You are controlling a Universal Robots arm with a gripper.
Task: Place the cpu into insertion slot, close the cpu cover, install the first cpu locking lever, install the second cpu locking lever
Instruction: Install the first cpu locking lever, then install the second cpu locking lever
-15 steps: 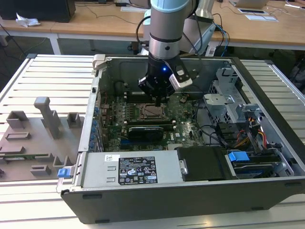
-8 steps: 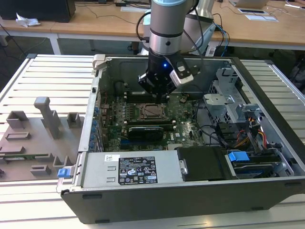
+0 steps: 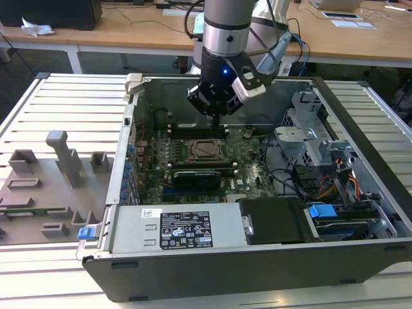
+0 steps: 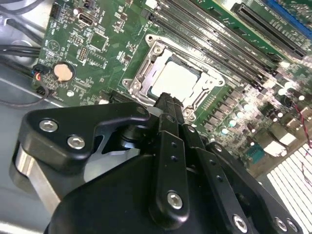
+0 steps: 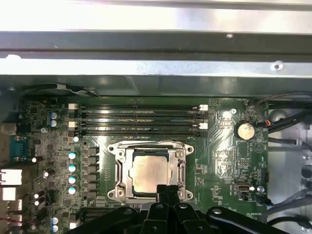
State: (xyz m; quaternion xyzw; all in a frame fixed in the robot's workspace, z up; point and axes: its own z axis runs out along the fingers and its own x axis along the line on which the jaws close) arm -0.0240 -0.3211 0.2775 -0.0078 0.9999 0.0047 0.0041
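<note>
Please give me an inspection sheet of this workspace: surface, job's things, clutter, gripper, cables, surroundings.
Surface: slatted metal table carrying an open computer case.
Job's things: cpu lies in the insertion slot on the green motherboard; cpu cover lies down flat, framing the chip. Locking levers: cannot tell.
Clutter: grey fixture blocks on the table at the exterior view's left.
Gripper: gripper hangs just over the slot's edge, jaws together, holding nothing.
Cables: black cables beside the board; coloured wires by the drive bays.
Surroundings: wooden desks behind the table.
</note>
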